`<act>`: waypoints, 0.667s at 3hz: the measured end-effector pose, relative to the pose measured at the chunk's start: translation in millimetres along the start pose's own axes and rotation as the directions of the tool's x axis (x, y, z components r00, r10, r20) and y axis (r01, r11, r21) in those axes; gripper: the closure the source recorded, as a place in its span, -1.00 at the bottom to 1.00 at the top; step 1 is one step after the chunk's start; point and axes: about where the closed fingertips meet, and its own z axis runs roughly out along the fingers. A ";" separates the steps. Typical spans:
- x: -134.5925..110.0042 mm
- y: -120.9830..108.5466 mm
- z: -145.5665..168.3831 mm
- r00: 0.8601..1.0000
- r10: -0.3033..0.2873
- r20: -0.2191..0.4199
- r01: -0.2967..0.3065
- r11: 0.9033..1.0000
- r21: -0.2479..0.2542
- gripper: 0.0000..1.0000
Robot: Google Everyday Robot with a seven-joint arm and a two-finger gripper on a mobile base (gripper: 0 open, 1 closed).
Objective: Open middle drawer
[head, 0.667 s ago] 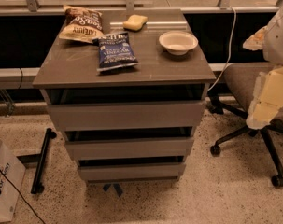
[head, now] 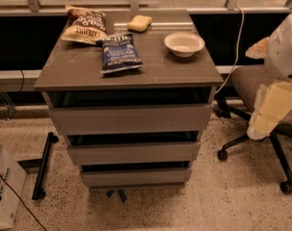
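Here, a three-drawer cabinet (head: 78, 70) bears two chip bags (head: 119, 54), one bowl (head: 184, 43) and one sponge (head: 139, 22), the middle drawer (head: 133, 153) between the other two fronts. At right the gripper (head: 271, 110) hangs by a chair (head: 246, 83), partly cut off, open and holding nothing

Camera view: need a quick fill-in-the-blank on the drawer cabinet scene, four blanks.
1. The cabinet has ___ drawers; the middle drawer is untouched.
2. On top lie ___ chip bags.
3. The bowl is ___.
4. The end effector hangs to the picture's ___ of the cabinet, apart from it.

Missing words: three; two; empty; right.
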 end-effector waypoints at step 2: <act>10.8 1.8 49.9 1.000 0.013 0.010 -0.014 0.996 0.094 -1.00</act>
